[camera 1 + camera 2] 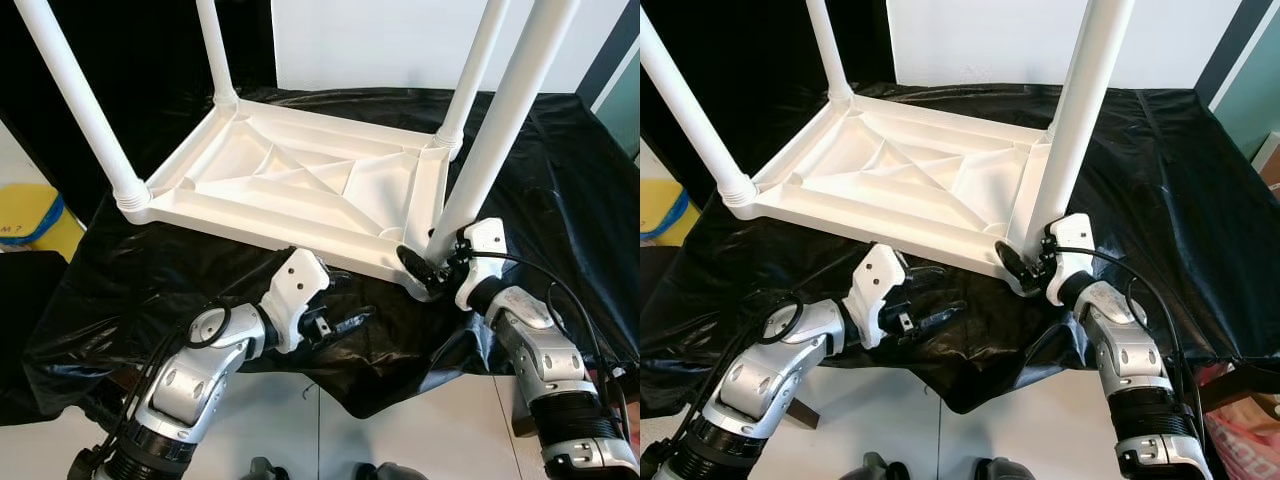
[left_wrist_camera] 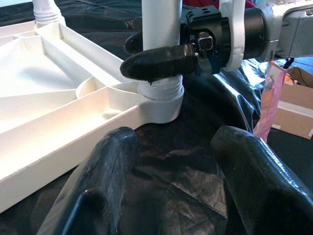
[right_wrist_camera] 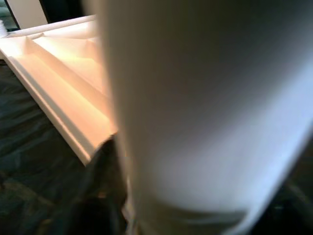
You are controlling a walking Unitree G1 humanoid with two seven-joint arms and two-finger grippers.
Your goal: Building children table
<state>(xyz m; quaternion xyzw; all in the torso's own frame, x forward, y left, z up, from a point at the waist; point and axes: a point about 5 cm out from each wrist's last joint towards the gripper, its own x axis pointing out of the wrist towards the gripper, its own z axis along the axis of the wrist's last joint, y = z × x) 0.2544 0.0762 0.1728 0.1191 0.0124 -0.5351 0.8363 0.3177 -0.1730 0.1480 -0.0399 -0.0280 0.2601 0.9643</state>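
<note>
1. On a black plastic sheet (image 1: 560, 170), a white plastic tabletop (image 1: 290, 185) is laid upside down, ribbed underside up.
2. Four white legs are seen standing up from its corners: the near-right leg (image 1: 500, 130), the near-left leg (image 1: 75, 100), and two far legs (image 1: 215, 50) at the back corners.
3. The right gripper (image 1: 425, 268) is placed at the base of the near-right leg, just above the threaded collar at the corner socket (image 2: 159, 100).
4. Its fingers (image 2: 159, 63) are clamped around that leg, one black finger seen across the front of the tube in the left wrist view.
5. In the right wrist view, the leg is shown blurred and very close, with the tabletop rim (image 3: 63, 117) beside it.
6. The left gripper (image 1: 335, 322) is held low above the sheet, just in front of the tabletop's near edge, pointed toward the near-right corner.
7. Its two fingers (image 2: 110, 166) are spread apart with nothing held between them.
8. A yellow and blue object (image 1: 30, 215) is seen on the floor to the left of the sheet.
9. A cardboard box (image 2: 293, 105) is visible beyond the right arm in the left wrist view.
</note>
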